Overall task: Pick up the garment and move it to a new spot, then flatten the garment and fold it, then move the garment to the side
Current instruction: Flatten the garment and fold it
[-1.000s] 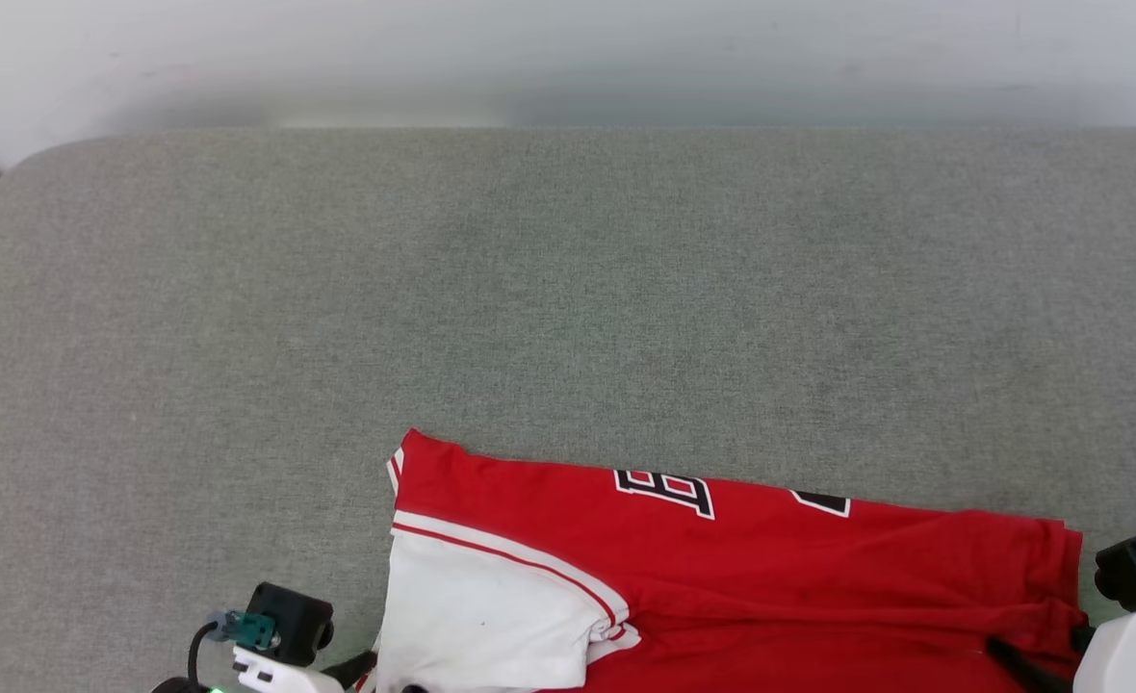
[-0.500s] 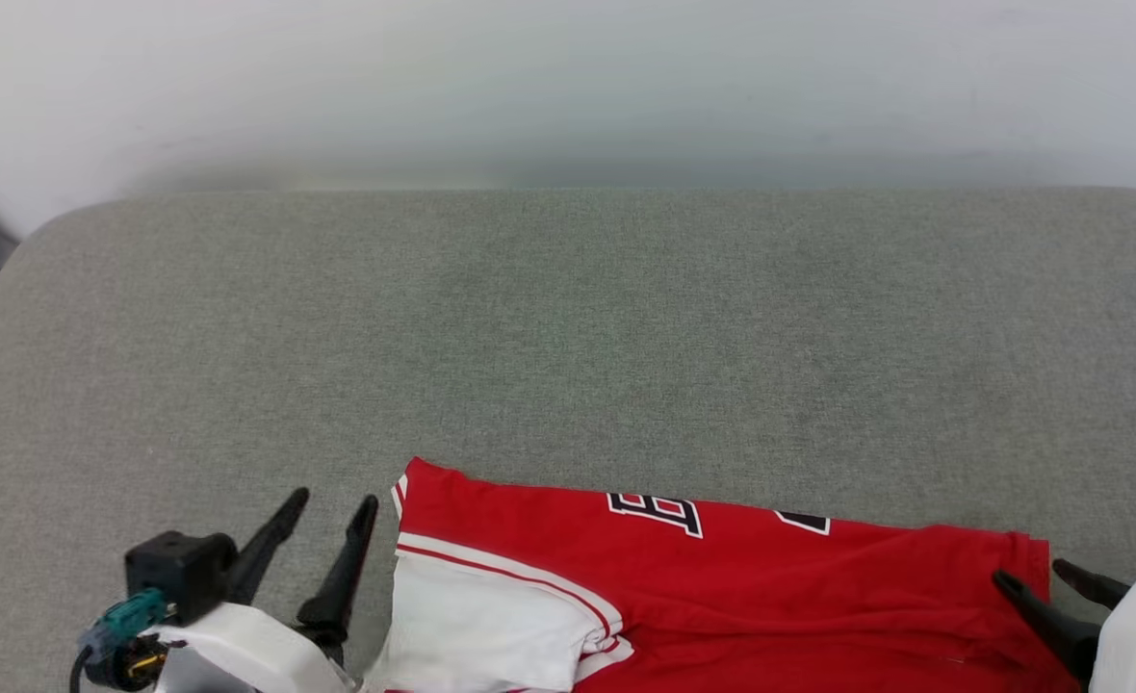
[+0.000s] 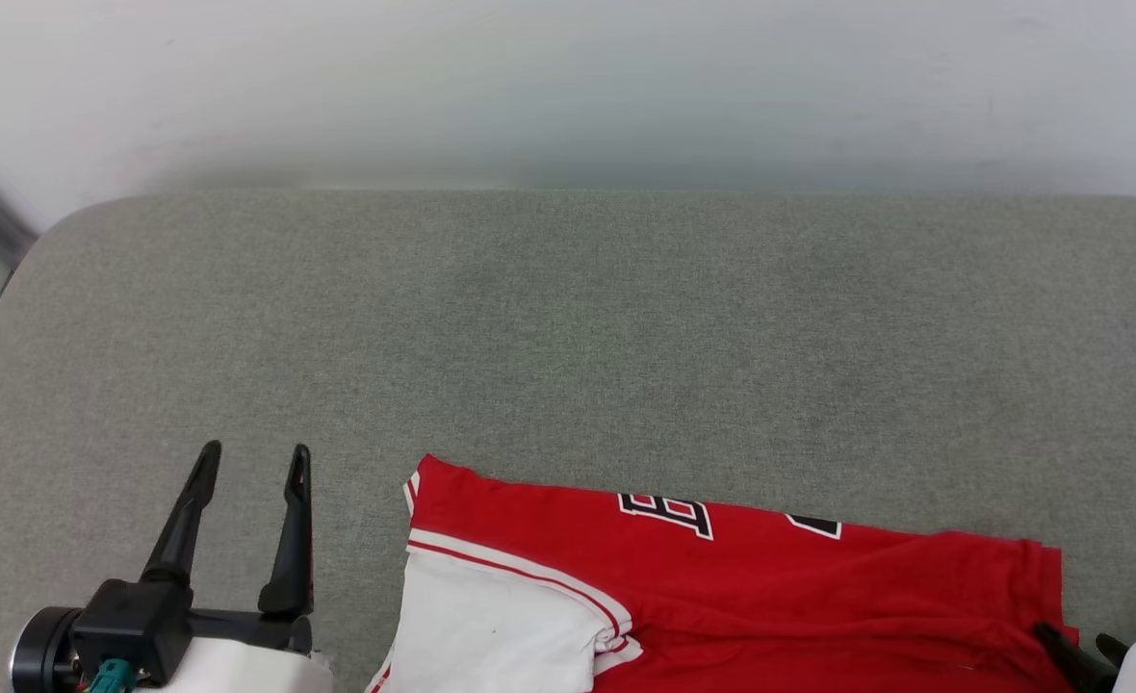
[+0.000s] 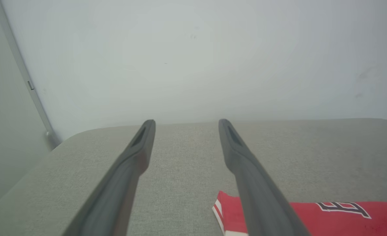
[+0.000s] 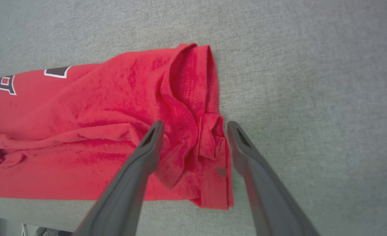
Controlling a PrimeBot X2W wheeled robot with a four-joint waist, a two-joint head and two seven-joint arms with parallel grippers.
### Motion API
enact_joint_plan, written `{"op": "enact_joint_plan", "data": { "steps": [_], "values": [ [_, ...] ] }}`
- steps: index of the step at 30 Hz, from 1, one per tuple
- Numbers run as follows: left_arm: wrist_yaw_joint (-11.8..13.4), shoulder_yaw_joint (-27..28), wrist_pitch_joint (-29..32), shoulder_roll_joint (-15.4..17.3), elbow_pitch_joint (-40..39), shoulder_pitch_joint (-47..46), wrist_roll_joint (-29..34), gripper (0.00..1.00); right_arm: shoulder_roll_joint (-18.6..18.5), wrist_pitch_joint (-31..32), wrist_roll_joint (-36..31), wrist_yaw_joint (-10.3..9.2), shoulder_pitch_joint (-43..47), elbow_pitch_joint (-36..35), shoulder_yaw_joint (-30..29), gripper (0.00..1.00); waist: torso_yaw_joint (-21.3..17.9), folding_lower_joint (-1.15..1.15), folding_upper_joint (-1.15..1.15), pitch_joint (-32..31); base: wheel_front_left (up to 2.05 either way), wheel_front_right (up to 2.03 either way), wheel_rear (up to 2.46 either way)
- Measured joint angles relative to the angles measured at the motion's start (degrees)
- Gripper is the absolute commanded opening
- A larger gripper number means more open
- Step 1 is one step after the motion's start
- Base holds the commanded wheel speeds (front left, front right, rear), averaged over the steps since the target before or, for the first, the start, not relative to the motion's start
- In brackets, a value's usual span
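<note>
Left claw has swung clear of the shirt, right claw hovers over it, both apart; we'd regrip both ends evenly.

— Where's the garment from the left hand?
— Off its right side, apart, lying on the desk, sleeve end nearest.
— And the right hand?
— At the garment's other end, the bunched edge between its spread fingers: one over cloth, one over desk.
— Beyond the fingertips?
— More desk.
</note>
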Motion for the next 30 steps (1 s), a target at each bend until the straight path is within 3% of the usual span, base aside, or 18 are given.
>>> {"op": "enact_joint_plan", "data": {
  "steps": [6,13,18,30],
  "values": [
    [-3.8,3.8,0.0,-5.14,0.78,1.7,6.03,1.0,3.28,0.9,-2.41,0.0,-1.64,2.68,-2.83,1.0,0.58,0.0,0.0,1.18,0.0,0.0,0.0],
    [-8.9,6.91,0.0,-9.2,1.32,0.92,9.54,1.0,2.96,1.27,-6.59,0.0,-3.22,5.78,-3.47,1.0,1.86,0.0,0.0,3.47,0.0,0.0,0.0],
    [-11.67,8.82,0.0,-11.45,2.09,-0.05,11.36,1.0,3.04,1.49,-6.16,-0.01,-4.32,7.7,-2.96,1.0,2.91,0.0,0.0,5.23,0.0,0.0,0.0],
    [-14.9,11.22,0.0,-13.85,4.0,-0.99,14.15,1.0,2.27,2.1,0.51,-0.54,-4.24,7.98,3.03,1.0,4.24,0.0,0.0,5.65,0.0,0.0,0.0]
  ]
}}
